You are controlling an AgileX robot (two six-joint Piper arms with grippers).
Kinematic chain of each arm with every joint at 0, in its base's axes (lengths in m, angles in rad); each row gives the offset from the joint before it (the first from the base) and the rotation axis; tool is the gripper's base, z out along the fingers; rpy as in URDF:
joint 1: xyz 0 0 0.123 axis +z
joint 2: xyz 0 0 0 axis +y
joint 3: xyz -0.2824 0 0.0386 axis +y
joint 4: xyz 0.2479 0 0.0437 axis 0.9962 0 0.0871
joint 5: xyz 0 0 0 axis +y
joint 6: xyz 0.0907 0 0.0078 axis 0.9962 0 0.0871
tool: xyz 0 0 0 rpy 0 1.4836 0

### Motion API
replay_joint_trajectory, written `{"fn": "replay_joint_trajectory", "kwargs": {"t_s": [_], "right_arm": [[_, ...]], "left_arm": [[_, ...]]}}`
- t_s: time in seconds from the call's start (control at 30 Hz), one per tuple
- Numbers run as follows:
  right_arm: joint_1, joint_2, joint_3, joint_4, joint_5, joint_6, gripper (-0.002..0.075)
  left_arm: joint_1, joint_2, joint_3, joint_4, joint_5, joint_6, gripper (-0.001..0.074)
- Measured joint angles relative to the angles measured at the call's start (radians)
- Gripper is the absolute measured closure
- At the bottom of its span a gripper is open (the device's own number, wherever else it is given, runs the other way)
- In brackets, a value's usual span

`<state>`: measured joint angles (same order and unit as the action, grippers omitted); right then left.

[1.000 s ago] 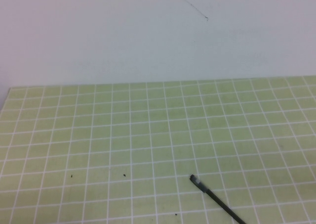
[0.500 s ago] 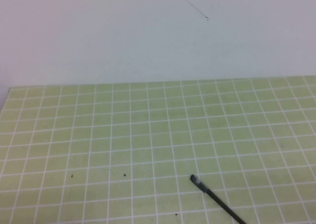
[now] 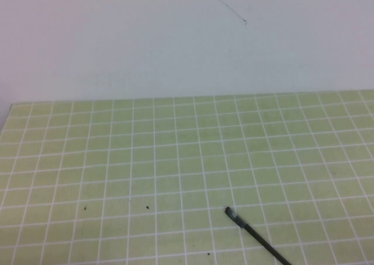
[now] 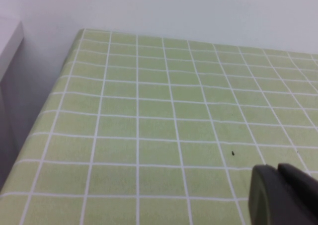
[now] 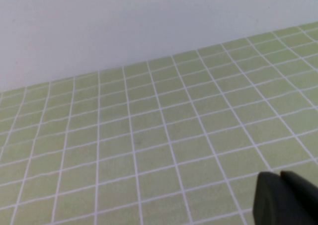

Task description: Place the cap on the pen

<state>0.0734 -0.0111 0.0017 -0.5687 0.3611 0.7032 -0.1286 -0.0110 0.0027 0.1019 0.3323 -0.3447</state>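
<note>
Black pen [image 3: 257, 237] lies diagonally on the green grid table [image 3: 175, 154], near the front edge, right of centre, partly cut off by the frame. Left gripper [image 4: 282, 192] hovers over the bare grid, jaws closed, holding nothing. Right gripper [image 5: 284, 199] likewise, jaws closed, empty. Small dark specks [image 3: 147, 206] left of pen.

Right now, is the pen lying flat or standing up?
Lying flat: the pen rests slanted on the green mat, its near end cut off by the picture's edge.
</note>
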Motion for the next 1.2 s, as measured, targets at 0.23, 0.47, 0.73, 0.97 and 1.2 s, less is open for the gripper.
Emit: {"fn": "replay_joint_trajectory", "kwargs": {"t_s": [0.23,0.47,0.73,0.97,1.2], "right_arm": [[0.000,0.000,0.000,0.055,0.015,-0.177,0.0727],[0.000,0.000,0.000,0.461,-0.013,-0.703,0.0727],[-0.002,0.000,0.000,0.466,-0.013,-0.703,0.0727],[-0.002,0.000,0.000,0.462,-0.015,-0.703,0.0727],[-0.002,0.000,0.000,0.462,-0.015,-0.696,0.0727]], "left_arm": [[0.000,0.000,0.000,0.000,0.000,0.000,0.0735],[0.000,0.000,0.000,0.000,0.000,0.000,0.0735],[0.000,0.000,0.000,0.000,0.000,0.000,0.0735],[0.000,0.000,0.000,0.000,0.000,0.000,0.0735],[0.000,0.000,0.000,0.000,0.000,0.000,0.0735]]}}
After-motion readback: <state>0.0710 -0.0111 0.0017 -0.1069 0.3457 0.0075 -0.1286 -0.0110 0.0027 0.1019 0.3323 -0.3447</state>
